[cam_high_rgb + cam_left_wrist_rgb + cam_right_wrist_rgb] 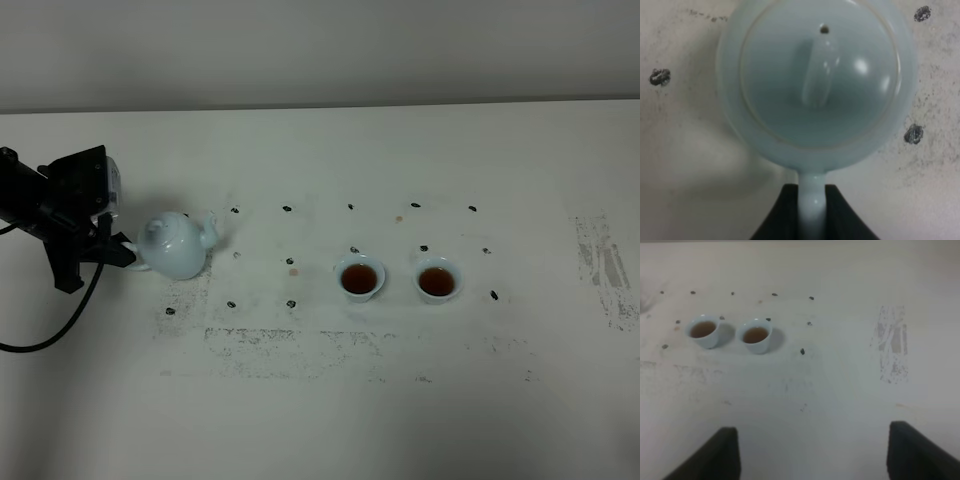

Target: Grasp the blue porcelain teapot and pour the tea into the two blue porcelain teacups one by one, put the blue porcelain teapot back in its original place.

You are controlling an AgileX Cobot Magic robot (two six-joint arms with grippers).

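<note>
Both dark fingers of the left tool (812, 212) fill the near edge of the left wrist view, pressed against the two sides of the loop handle of the blue porcelain teapot (815, 85), so the tool is pinching that handle. Just beyond them sits the pot's round body with its knobbed lid, upright on the bench (320, 400) among small dark marks. From the high camera, the teapot (175, 245) stands at the left of the bench, well apart from the two blue porcelain teacups (398, 278), its handle turned away from the cups toward the left tool (128, 255) and its spout aimed toward them; the pot's long axis thus runs along the line from tool to cups. Both cups already hold brown tea, which suggests pouring is done and the pot is being set down, or is about to be let go. Beyond the teapot, the right tool (812, 452) shows spread wide, holding nothing, hovering over bare bench with the teacups (730, 332) farther off; the left arm is clearly the nearer one to the teapot.
</note>
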